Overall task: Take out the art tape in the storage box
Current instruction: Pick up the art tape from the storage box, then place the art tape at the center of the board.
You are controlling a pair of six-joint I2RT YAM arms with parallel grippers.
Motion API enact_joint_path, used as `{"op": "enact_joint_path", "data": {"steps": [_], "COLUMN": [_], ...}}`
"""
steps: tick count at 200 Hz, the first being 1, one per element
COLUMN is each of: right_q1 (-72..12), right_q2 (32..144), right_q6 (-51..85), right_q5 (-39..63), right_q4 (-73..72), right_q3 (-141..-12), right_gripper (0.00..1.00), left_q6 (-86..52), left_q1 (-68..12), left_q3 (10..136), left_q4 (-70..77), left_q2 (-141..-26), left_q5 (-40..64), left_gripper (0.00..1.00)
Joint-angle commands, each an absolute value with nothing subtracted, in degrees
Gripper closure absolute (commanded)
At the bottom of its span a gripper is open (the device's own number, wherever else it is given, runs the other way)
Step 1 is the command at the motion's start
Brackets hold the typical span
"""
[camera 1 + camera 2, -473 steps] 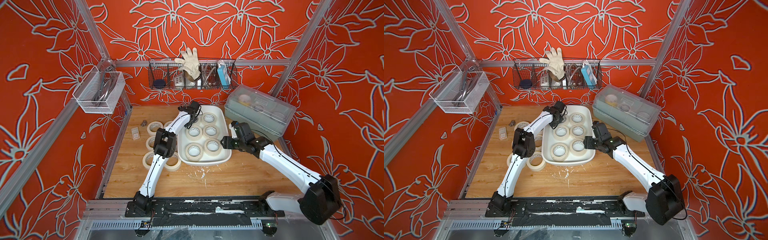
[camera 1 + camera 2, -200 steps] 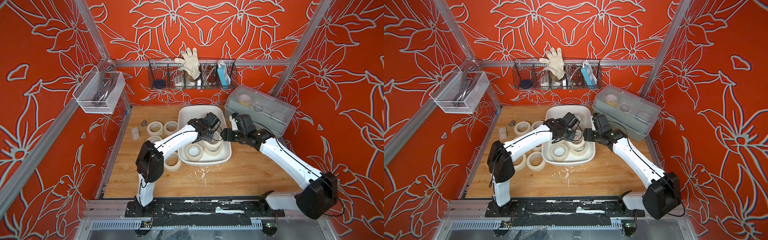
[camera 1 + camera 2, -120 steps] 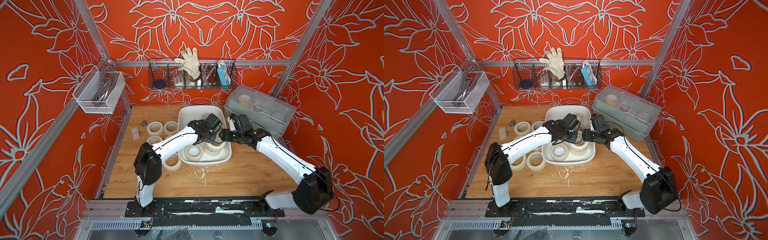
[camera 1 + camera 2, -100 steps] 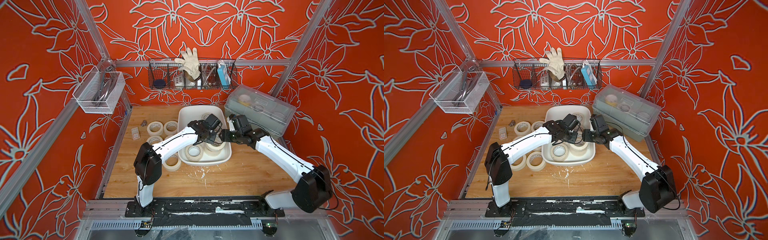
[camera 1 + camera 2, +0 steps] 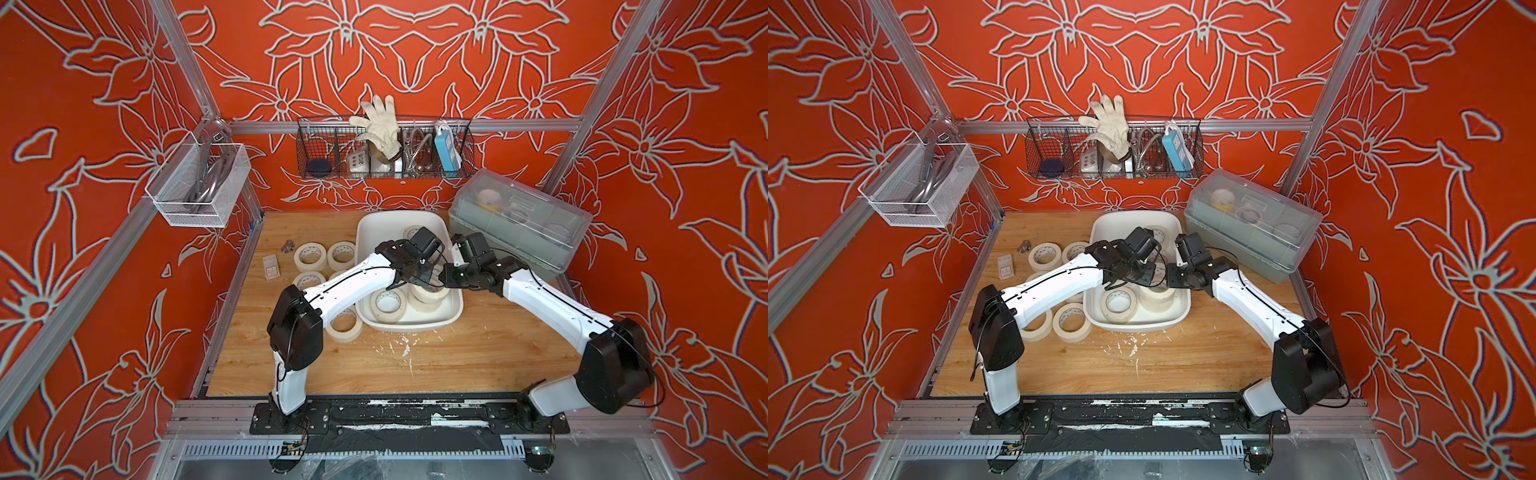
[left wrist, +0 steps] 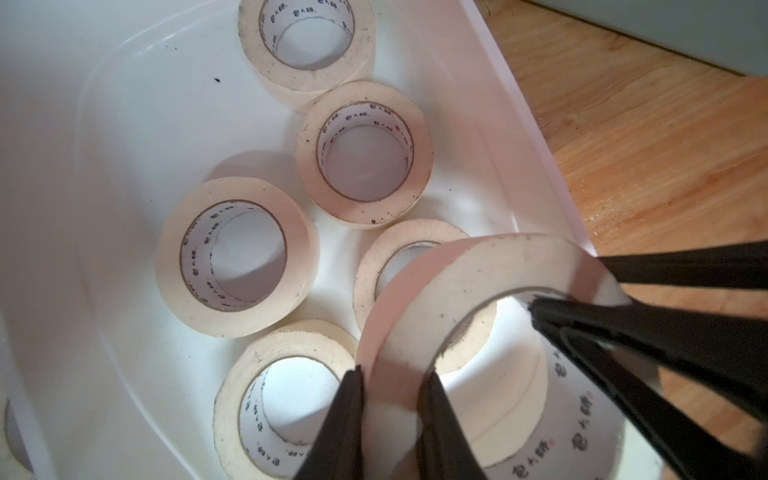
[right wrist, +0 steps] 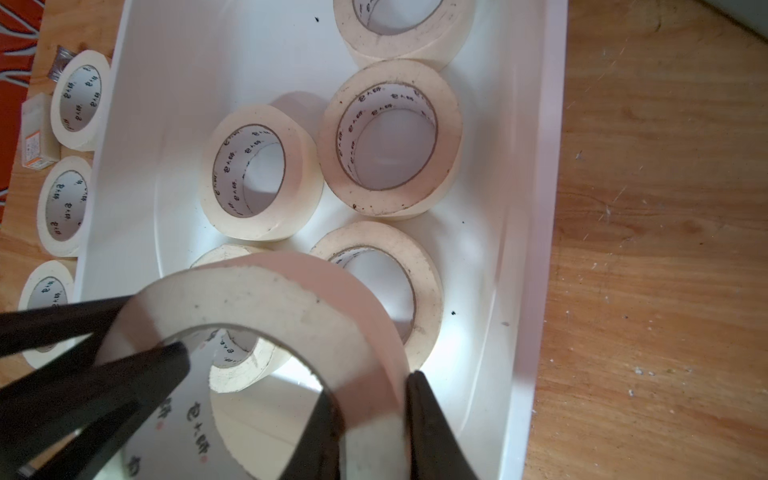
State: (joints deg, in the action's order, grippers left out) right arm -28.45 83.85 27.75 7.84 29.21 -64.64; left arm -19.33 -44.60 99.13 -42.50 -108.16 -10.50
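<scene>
One cream roll of art tape (image 6: 478, 274) (image 7: 257, 291) hangs tilted above the near right part of the white storage box (image 5: 409, 326) (image 5: 1138, 325). My left gripper (image 6: 392, 374) (image 5: 419, 274) is shut on one side of the ring's wall, one finger inside and one outside. My right gripper (image 7: 370, 382) (image 5: 444, 277) is shut on the opposite side in the same way. Several more rolls (image 6: 232, 257) (image 7: 390, 141) lie flat on the box floor. In both top views the two wrists meet over the box and hide part of the held roll.
Several rolls (image 5: 309, 254) (image 5: 1075, 327) lie on the wooden table left of the box, beside a small carton (image 5: 271, 266) and a metal piece (image 5: 286, 246). A grey-green box with a clear lid (image 5: 519, 224) stands right of the storage box. Wire baskets (image 5: 384, 149) (image 5: 199, 187) hang on the walls.
My left gripper came from the box's far end to its near right part with a roll. My right gripper moved in and shut on that same roll.
</scene>
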Motion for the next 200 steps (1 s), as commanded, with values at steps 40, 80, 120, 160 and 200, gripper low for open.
{"op": "enact_joint_path", "data": {"steps": [40,80,120,160,200], "right_q1": [-27.95,-27.62,-24.61,-19.06,-13.35], "right_q2": [81.98,79.62,77.60,75.06,75.20], "right_q6": [26.61,22.52,20.77,22.59,27.64], "right_q5": [2.43,-3.92,-9.24,-11.32,-14.00], "right_q4": [31.38,35.31,37.70,37.08,33.53], "right_q3": [-66.52,-68.88,-70.40,-68.82,-65.04], "right_gripper": [1.00,1.00,1.00,1.00,1.00], "left_q6": [-23.26,-24.33,-26.69,-28.37,-28.40], "left_q1": [-44.61,-43.28,-39.80,-38.63,-37.73], "left_q3": [96.59,95.65,90.87,87.81,87.48], "left_q4": [-40.26,-42.44,-41.35,-42.29,-42.85], "left_q2": [-98.80,-94.32,-89.31,-86.66,-86.77], "left_q5": [-5.51,-7.83,-10.97,-15.29,-15.03], "left_gripper": [0.27,0.12,0.03,0.02,0.02]}}
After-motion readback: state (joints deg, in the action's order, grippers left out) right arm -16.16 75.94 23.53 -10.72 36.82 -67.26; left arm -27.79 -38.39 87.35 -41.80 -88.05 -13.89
